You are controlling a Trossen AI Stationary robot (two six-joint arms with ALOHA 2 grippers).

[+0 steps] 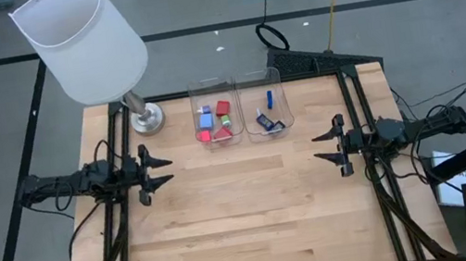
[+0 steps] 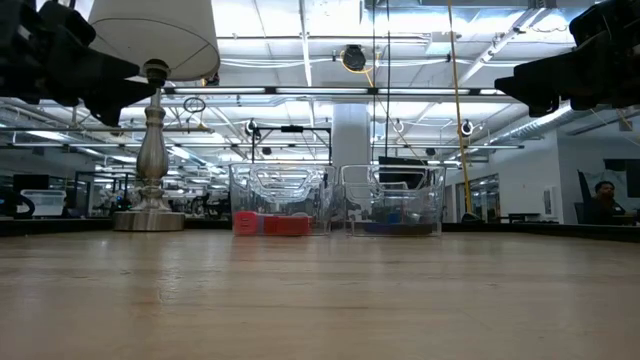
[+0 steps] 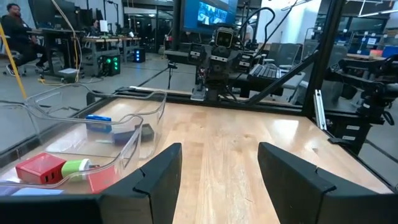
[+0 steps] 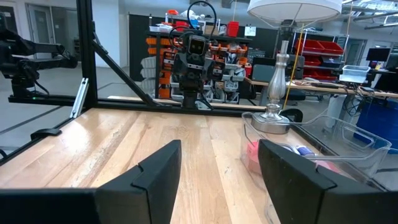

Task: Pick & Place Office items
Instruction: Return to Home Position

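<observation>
high view: the office items (image 1: 216,124) are lying in two clear bins (image 1: 235,81), farther back than both grippers and between them — left gripper (image 1: 161,172) sitting nearer the red pieces (image 1: 222,109), right gripper (image 1: 326,147) nearer a slim blue piece (image 1: 270,99) running front-to-back. left wrist view: its fingers (image 3: 149,180) are gaping, empty. right wrist view: likewise gaping, empty.

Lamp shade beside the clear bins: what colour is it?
The lamp shade is plain white, with no pattern. The high view shows it best.

Both bins (image 1: 210,84), right of the lamp (image 1: 80,40), hold the office items (image 1: 216,124).
</observation>
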